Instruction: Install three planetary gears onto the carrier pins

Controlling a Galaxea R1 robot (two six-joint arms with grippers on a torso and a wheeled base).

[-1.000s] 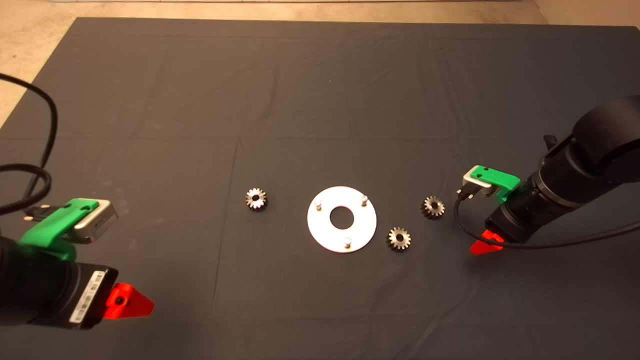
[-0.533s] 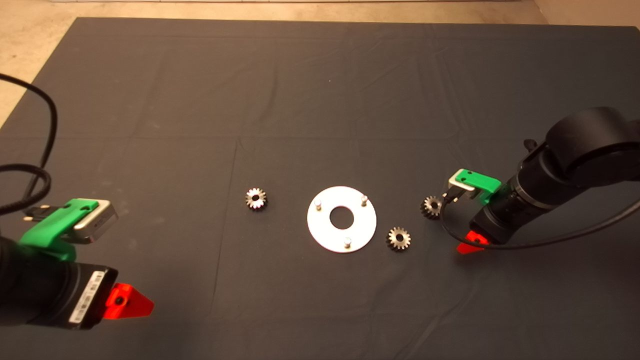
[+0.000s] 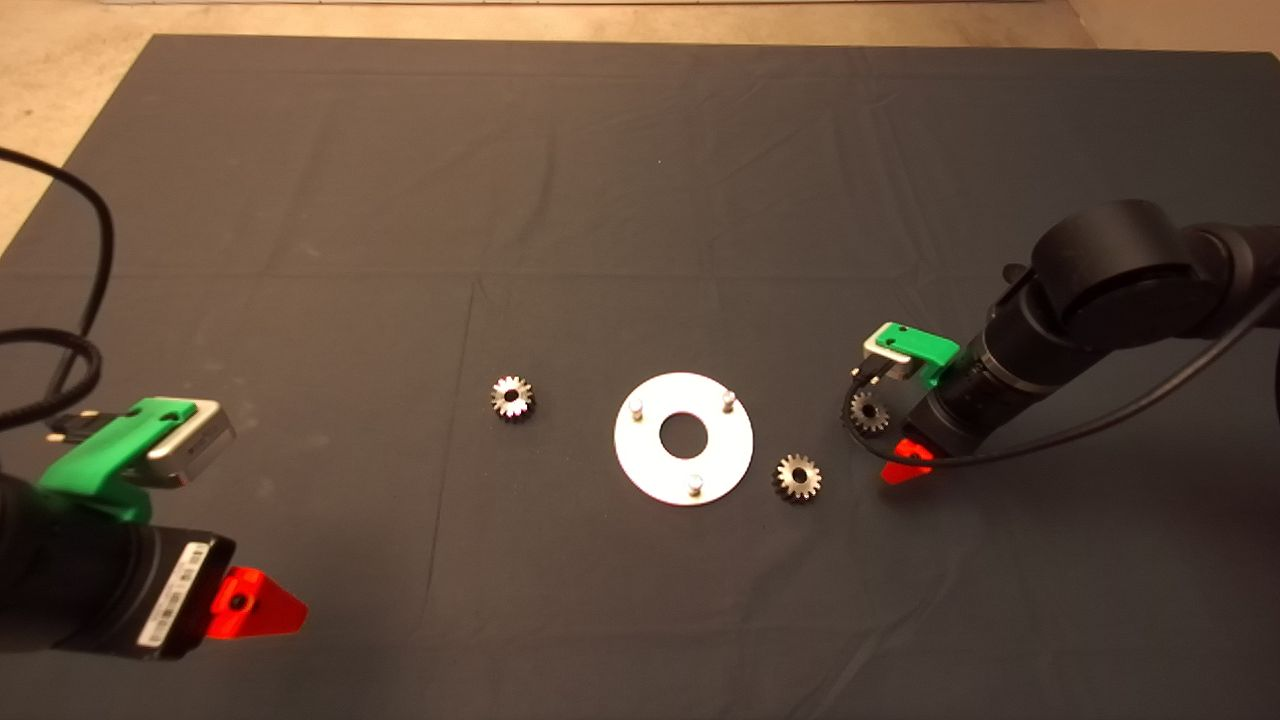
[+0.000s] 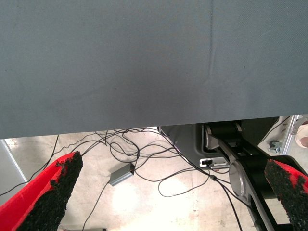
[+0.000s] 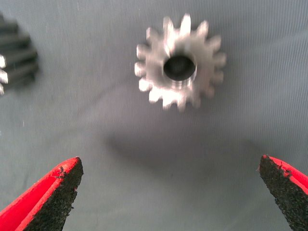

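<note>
Gear (image 3: 868, 411) partly hidden behind right hand (image 3: 893, 450), apparently.

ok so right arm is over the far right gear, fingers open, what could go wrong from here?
1. The right gripper has its fingers open wide with the gear lying flat on the mat ahead of the pads, not between them; closing now would likely miss or nudge it.
2. A second gear lies close by and beside the disc; a sweep could knock it.
3. The cable loops above the gear and may hide it.
</note>
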